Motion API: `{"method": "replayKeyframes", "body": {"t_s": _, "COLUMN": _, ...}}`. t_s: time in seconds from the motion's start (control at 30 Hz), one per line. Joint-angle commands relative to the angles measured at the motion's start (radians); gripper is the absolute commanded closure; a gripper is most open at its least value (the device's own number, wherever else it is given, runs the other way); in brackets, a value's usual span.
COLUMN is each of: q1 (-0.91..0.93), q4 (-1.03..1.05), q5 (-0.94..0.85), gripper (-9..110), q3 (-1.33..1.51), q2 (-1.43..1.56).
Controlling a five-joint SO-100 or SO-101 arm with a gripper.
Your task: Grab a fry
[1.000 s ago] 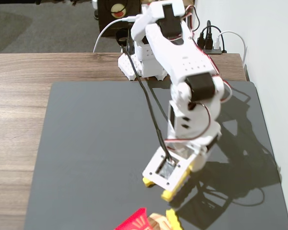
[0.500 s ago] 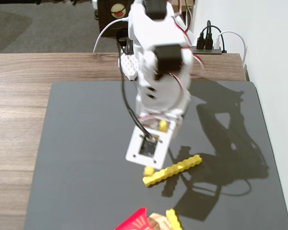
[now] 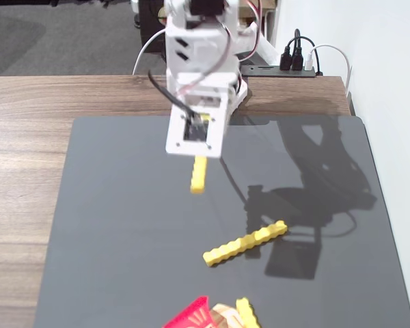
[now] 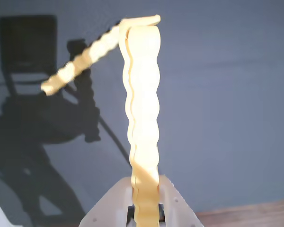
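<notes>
Arm's folded up high near its base at the back of the table, with the gripper (image 4: 145, 201) clamped on the fry (image 3: 199, 173), which sticks straight out past the white fingers (image 4: 175, 208) and hangs over the dark mat (image 3: 123, 225) without touching it. Under it all is a wooden table (image 3: 27, 130) with a white wall on the right of the fixed view and a power strip (image 3: 294, 65) at the back, plus a second fry (image 3: 244, 242) lying diagonally on the mat. Red carton (image 3: 191, 316) and another yellow piece (image 3: 246, 313) are cut off at the bottom edge, and the wrist view's blurry, so the fingertips themselves are hard to make out.
</notes>
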Motion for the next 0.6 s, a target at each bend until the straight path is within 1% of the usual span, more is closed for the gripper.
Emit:
{"method": "replayKeyframes", "body": {"t_s": 0.0, "q1": 0.015, "q4": 0.009, "q5": -0.021, "gripper": 101, "q3": 0.005, "q2": 0.089}}
{"method": "replayKeyframes", "body": {"t_s": 0.17, "q1": 0.048, "q4": 0.011, "q5": -0.043, "gripper": 101, "q3": 0.015, "q2": 0.115}}
{"method": "replayKeyframes", "body": {"t_s": 0.57, "q1": 0.031, "q4": 0.002, "q5": -0.037, "gripper": 101, "q3": 0.055, "q2": 0.132}}
